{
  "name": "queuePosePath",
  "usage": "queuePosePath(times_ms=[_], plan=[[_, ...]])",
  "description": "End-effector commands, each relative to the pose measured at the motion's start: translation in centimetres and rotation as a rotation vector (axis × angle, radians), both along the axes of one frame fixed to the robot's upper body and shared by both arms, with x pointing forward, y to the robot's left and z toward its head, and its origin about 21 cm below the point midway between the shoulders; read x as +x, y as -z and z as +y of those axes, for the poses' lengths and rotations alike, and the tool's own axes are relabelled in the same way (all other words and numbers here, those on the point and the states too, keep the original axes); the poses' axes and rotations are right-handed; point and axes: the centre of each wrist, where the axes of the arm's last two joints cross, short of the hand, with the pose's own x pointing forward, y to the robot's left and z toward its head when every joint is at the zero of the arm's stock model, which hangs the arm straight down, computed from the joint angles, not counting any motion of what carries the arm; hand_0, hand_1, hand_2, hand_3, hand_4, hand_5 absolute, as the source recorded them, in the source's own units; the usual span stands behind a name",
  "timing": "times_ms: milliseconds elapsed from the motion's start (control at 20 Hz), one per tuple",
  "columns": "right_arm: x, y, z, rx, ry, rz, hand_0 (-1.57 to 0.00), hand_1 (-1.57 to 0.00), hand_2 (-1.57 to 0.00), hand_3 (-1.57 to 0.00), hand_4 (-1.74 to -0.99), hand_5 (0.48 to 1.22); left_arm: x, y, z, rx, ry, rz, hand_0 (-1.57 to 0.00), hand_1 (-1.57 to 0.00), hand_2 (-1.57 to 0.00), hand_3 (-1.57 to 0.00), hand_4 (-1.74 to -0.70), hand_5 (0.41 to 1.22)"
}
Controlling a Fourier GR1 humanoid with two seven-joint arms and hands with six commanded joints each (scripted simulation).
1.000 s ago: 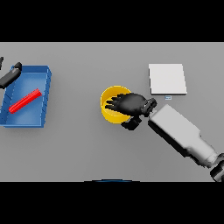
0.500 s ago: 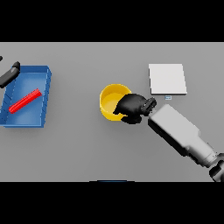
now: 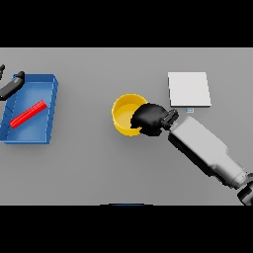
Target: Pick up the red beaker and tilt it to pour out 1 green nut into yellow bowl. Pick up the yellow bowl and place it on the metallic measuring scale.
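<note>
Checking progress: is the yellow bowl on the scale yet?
No. The yellow bowl sits on the table, left of the scale, with the right hand curled over its rim.

One head view looks steeply down from the near side onto the grey tabletop [image 3: 123, 168].

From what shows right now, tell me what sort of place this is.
Probably a lab-style test bench: a plain grey table holding a flat metallic scale, a yellow bowl under the right hand, and a blue tray with a red beaker.
</note>
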Motion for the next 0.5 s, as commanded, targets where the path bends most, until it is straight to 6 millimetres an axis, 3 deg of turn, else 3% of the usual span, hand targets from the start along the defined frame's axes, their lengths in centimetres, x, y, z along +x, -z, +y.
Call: queuePosePath(times_ms=[0,300,450], plan=[[-0.2,-0.4,-0.1,0.007,0.006,0.009,-1.53,-1.53,-1.33,-1.32,-1.727,1.211,0.0,0.1,-0.1,-0.009,-0.001,-0.003,0.00,0.00,0.00,0.00,-0.72,0.695],[-0.1,-4.0,-1.4,0.046,0.062,-0.023,-1.56,-1.56,-1.43,-1.23,-1.737,1.218,-0.1,0.3,-0.1,0.006,0.002,-0.004,0.00,0.00,0.00,0.00,-0.72,0.692],[0.4,-5.8,-3.0,0.056,0.121,-0.093,-1.57,-1.57,-1.46,-1.18,-1.739,1.220,0.0,0.1,-0.1,0.013,0.003,-0.002,0.00,0.00,0.00,0.00,-0.71,0.686]])
